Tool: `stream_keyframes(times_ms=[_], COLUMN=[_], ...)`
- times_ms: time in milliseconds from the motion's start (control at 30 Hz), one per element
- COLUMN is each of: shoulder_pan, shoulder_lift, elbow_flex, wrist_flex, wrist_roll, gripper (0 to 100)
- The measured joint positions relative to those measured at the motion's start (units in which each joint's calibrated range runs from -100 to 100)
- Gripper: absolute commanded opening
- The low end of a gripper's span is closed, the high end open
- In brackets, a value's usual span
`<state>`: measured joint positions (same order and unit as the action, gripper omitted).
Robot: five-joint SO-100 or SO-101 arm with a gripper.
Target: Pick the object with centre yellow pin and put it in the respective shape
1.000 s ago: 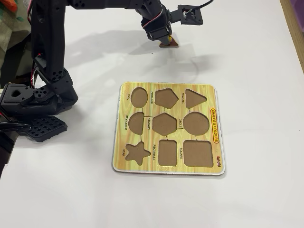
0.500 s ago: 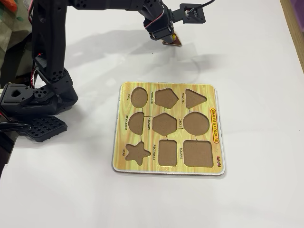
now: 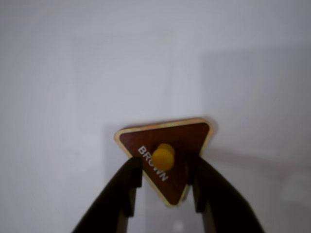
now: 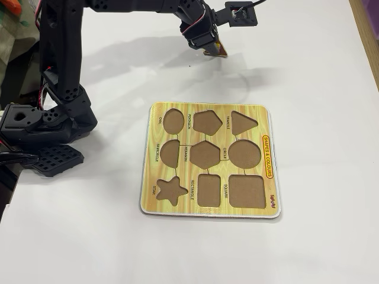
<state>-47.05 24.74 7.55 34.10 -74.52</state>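
The gripper (image 3: 164, 180) pinches the brown triangle piece (image 3: 167, 145) by its yellow knob (image 3: 163, 156), lifted above bare white table (image 4: 308, 71) beyond the puzzle board (image 4: 208, 208). The triangle recess (image 4: 243, 122), far right on the board, lies open; only the wrist view shows BROWN lettering.

I see the triangular piece (image 3: 167, 145) as maroon-brown with a pale wood rim, white lettering reading BROWN and a yellow knob (image 3: 163, 156) at its centre. The tool (image 3: 163, 180) on either side of it is black. The puzzle board (image 4: 260, 115) is yellow wood-grain with brown recesses, the triangle recess (image 4: 242, 122) included. Around the board, the counter (image 4: 320, 89) is plain white.
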Motion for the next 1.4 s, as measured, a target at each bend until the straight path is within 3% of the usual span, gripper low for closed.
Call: stream_keyframes(times_ms=[1400], shoulder_pan=[0.0], shoulder_lift=[1.72], elbow_flex=[0.0], wrist_flex=[-4.88], wrist_roll=[0.0], gripper=[11])
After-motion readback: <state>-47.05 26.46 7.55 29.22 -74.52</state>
